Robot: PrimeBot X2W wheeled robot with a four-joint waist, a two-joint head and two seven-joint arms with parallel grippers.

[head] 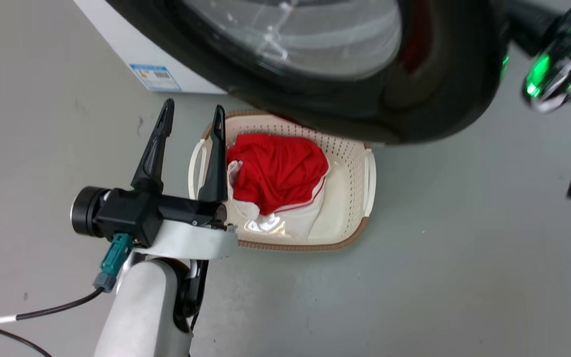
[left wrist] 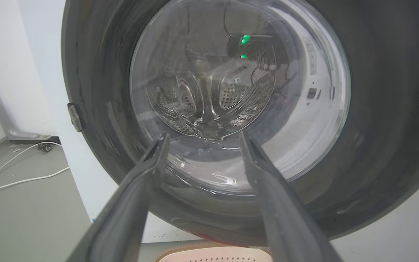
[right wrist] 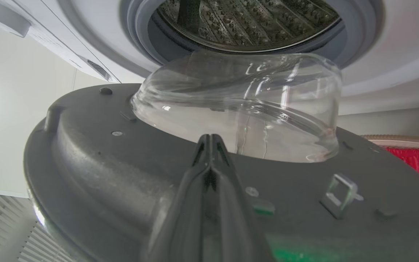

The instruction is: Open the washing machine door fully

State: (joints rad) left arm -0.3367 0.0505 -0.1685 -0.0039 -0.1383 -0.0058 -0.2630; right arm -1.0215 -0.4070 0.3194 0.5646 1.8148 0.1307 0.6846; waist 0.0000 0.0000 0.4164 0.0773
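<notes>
The washing machine door (head: 365, 114), a glossy black disc with a clear glass bowl (head: 295, 34), stands swung out from the white washing machine (head: 117, 34) and hangs over the basket. My left gripper (head: 192, 119) is open and empty, a little short of the door's outer face (left wrist: 387, 109), fingers pointing at its window. My right gripper (right wrist: 211, 142) is shut with nothing between its fingers. Its tips lie close to the door's grey inner side (right wrist: 96, 163), just below the glass bowl (right wrist: 246, 105). Beyond the bowl are the steel drum (right wrist: 249, 22) and the blue-grey gasket (right wrist: 144, 32).
A cream laundry basket (head: 352, 163) with red cloth (head: 275, 168) sits on the grey floor under the door. A metal latch hook (right wrist: 338, 196) sticks out of the door's inner side. White cables (left wrist: 13, 171) lie on the floor left of the machine, whose front carries a blue label (head: 155, 77).
</notes>
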